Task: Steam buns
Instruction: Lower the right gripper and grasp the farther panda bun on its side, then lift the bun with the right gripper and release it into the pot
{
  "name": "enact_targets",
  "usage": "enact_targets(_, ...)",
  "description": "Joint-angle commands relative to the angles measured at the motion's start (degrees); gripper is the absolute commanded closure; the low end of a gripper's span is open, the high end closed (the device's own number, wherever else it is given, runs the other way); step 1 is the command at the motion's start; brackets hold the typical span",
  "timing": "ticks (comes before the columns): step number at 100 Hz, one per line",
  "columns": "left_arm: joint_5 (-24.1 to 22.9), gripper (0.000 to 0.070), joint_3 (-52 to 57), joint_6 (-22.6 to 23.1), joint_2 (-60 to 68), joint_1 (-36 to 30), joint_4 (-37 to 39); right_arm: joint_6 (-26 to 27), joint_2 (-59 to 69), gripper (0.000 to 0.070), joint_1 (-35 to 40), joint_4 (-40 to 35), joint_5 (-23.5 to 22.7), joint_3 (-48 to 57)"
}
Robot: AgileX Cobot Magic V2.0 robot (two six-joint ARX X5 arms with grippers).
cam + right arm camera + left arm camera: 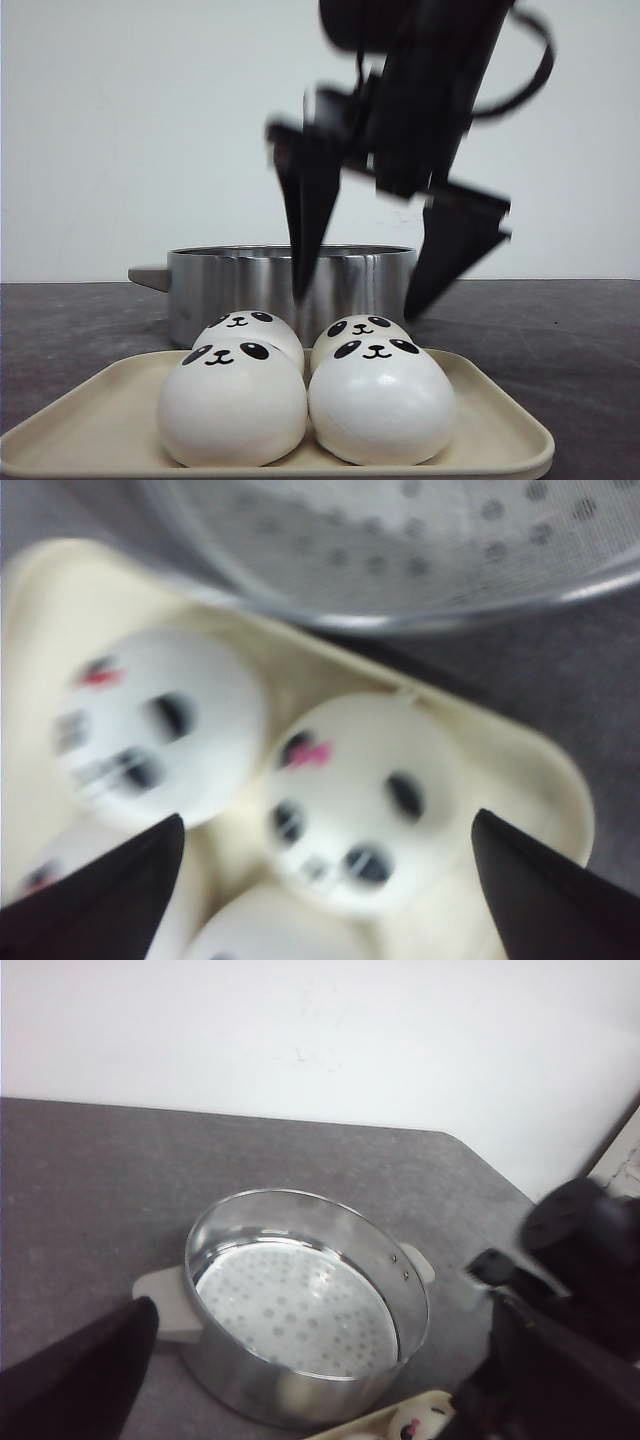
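Observation:
Several white buns with black panda faces sit close together on a cream tray: two in front and two behind. My right gripper hangs blurred just above the back buns, open, with nothing between its fingers. In the right wrist view that gripper straddles one bun, with another bun beside it. My left gripper looks open and empty, off to the side and facing the pot; only one finger shows clearly.
A steel pot with a pale handle stands right behind the tray. Its perforated white steamer plate holds nothing. The right arm fills the edge of the left wrist view. The dark tabletop ends at a white wall.

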Motion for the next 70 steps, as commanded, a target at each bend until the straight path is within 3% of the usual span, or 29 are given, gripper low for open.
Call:
enact_targets(1,0.0,0.0033,0.7,-0.1,0.2,-0.6,0.1,0.9,2.9,0.0146,0.3,0.5,1.8,0.8)
enact_targets(16,0.0,0.0033,0.7,-0.1,0.2,-1.9,-0.7,2.1,6.7,0.0152,-0.2,1.5,3.3,0.8)
enact_targets(20,0.0,0.0033,0.7,-0.1,0.2,-2.3,-0.7,2.4,7.1,0.0191,-0.4,1.7,3.4,0.8)
enact_targets(26,0.0,0.0033,0.7,-0.1,0.2,-2.6,-0.6,2.5,7.5,0.0352,-0.5,1.8,3.5,0.8)
enact_targets(33,0.0,0.0033,0.7,-0.1,0.2,-2.9,-0.6,2.5,7.4,0.0700,-0.5,2.0,3.7,0.8)
enact_targets(49,-0.1,0.0033,0.7,-0.1,0.2,-2.9,-0.6,2.5,4.3,0.0688,0.0,1.8,3.3,0.9)
enact_targets(70,-0.1,0.0033,0.7,-0.1,0.2,-2.9,-0.6,2.0,-8.3,0.0688,3.0,2.1,-1.2,3.0)
